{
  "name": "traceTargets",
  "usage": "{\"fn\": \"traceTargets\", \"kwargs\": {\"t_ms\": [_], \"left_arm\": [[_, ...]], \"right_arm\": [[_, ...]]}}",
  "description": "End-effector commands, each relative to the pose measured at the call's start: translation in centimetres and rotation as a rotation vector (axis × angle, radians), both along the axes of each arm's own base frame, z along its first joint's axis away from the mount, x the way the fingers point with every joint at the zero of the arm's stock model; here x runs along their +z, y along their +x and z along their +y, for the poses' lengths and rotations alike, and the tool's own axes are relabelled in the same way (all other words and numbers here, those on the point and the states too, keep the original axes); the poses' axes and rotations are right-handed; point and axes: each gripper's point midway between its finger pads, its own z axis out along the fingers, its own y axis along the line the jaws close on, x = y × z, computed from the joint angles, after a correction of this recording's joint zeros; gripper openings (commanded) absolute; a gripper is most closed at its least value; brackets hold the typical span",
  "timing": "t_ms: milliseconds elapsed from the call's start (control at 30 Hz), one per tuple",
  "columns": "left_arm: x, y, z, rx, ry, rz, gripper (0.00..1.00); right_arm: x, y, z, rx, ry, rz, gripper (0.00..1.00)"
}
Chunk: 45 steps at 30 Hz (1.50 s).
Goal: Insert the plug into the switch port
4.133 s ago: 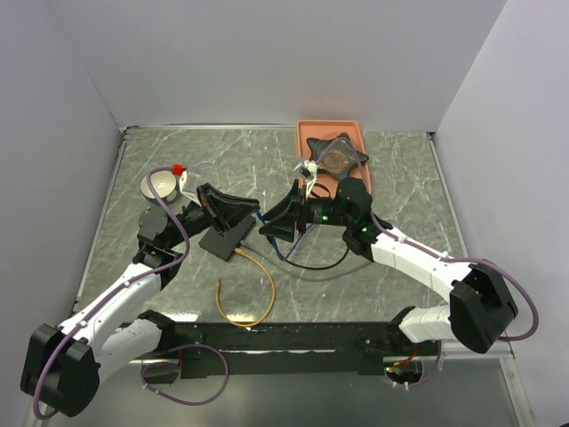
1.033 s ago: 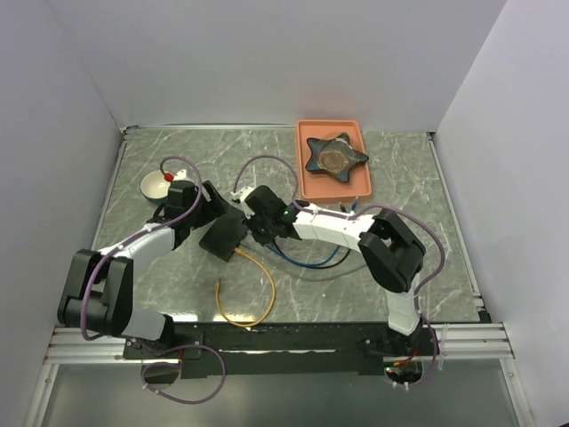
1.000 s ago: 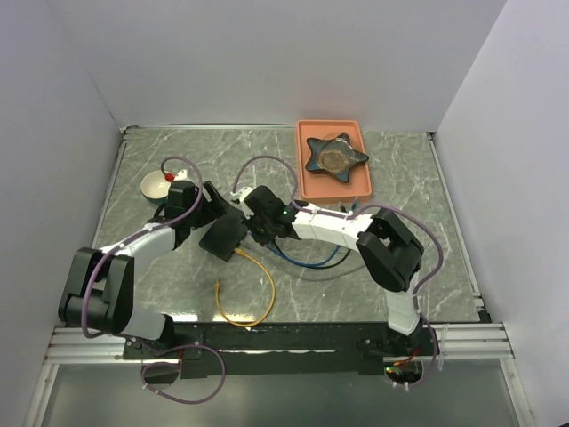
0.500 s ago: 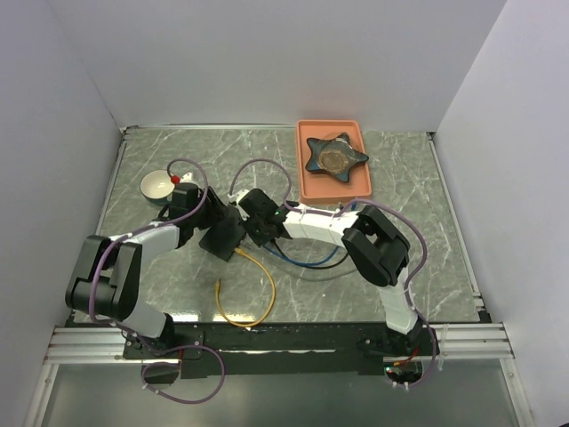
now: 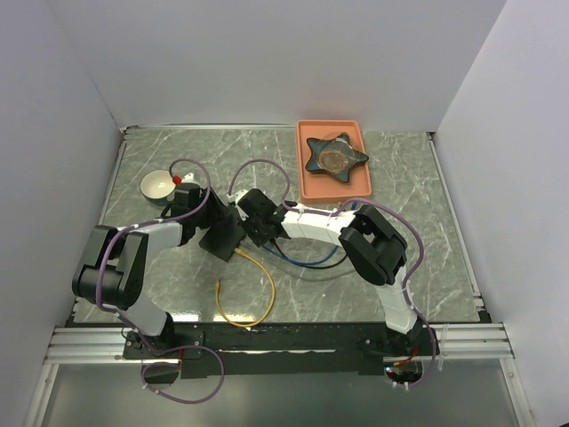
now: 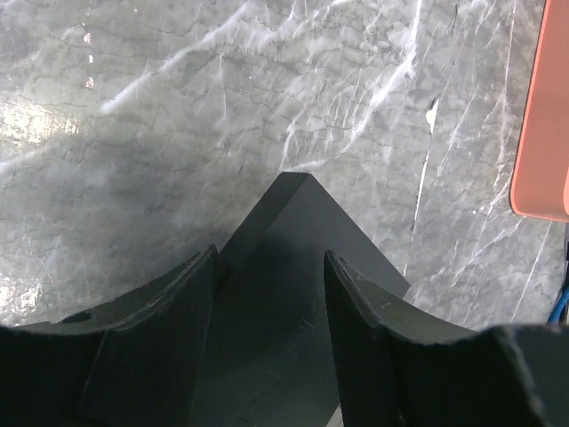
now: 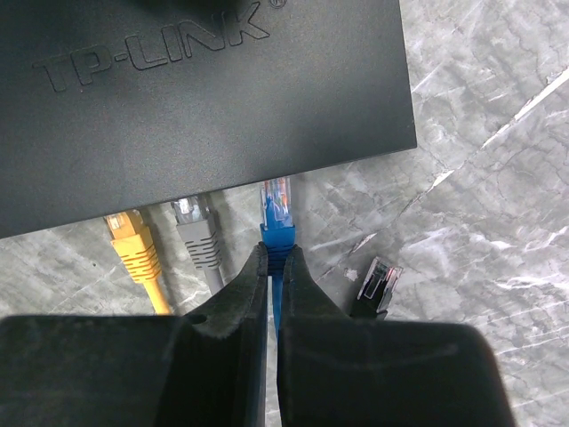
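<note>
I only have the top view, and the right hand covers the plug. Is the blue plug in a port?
Observer: Not seated, by the right wrist view. The blue plug has its clear tip at the edge of the switch, and nearly all of it shows outside.
Operator: Are the neighbouring ports taken?
Observer: Yes. A yellow plug and a grey plug sit in that edge, both left of the blue one in that view.
Operator: What is the left hand doing?
Observer: In the left wrist view, the left hand has its fingers spread over the switch's top, with one corner showing between them.
</note>
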Motion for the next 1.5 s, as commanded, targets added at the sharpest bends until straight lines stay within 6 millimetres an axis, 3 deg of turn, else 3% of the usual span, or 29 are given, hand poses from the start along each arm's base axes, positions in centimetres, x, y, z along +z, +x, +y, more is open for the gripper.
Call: {"fn": "traceTargets", "kwargs": {"t_ms": [0,767,1467], "left_arm": [[-0.2,-0.1,-0.7,-0.042,-0.007,0.011,0.56],[-0.3,-0.2,-2.1,-0.117,-0.054,0.002,0.54],[1.1,-1.1,-4.3,-0.268,-0.121,-0.074,0.54]], "right_arm": [[1.4,1.0,1.5,-0.013,0.045,-0.045,0.00],[2.1,0.3,2.9,0.029,0.074,-0.069,0.00],[1.6,1.7,2.4,0.069,0.021,-0.160,0.00]]}}
